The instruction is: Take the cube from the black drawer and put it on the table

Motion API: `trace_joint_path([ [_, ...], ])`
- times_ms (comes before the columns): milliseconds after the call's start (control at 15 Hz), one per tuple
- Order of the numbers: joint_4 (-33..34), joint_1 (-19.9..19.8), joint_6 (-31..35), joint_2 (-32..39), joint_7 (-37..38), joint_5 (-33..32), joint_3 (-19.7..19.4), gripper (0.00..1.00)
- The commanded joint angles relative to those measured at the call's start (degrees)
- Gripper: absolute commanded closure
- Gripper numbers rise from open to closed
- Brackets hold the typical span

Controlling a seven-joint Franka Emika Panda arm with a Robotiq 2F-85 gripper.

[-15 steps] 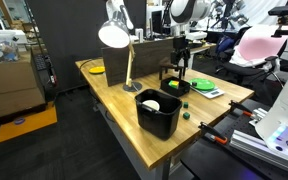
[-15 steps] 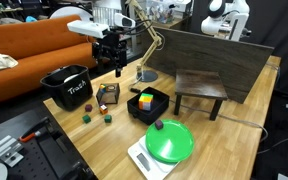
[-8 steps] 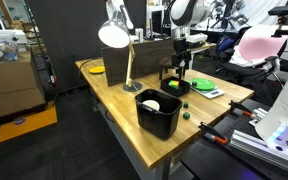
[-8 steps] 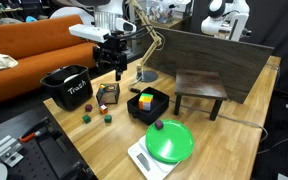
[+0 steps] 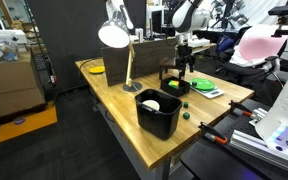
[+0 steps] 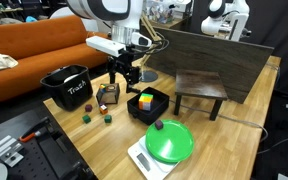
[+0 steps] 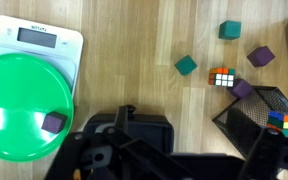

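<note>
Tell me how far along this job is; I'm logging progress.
Nothing is done yet: the cube sits in the black drawer. In hand: the gripper, open and empty, hangs near the drawer. Left: grasp the cube, lift it out, set it on the table.

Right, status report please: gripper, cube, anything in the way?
Gripper open, empty, above the table. Cube in the black drawer, untouched. Loose blocks and a second colour cube lie beside it.
</note>
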Motion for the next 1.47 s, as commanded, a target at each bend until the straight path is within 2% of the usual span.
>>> trace_joint_path([
  [0,0.61,-0.75,-0.14,0.43,0.12,-0.15,0.51,0.0],
  [667,1.89,-0.48,-0.12,1.49,1.72,-1.34,0.16,0.0],
  [933,6.87,-0.77,-0.68,2.98,2.08,-5.3,-1.07,0.0],
  [1400,18.61,-1.76,-2.01,11.24,-4.12,-4.9,0.01,0.0],
])
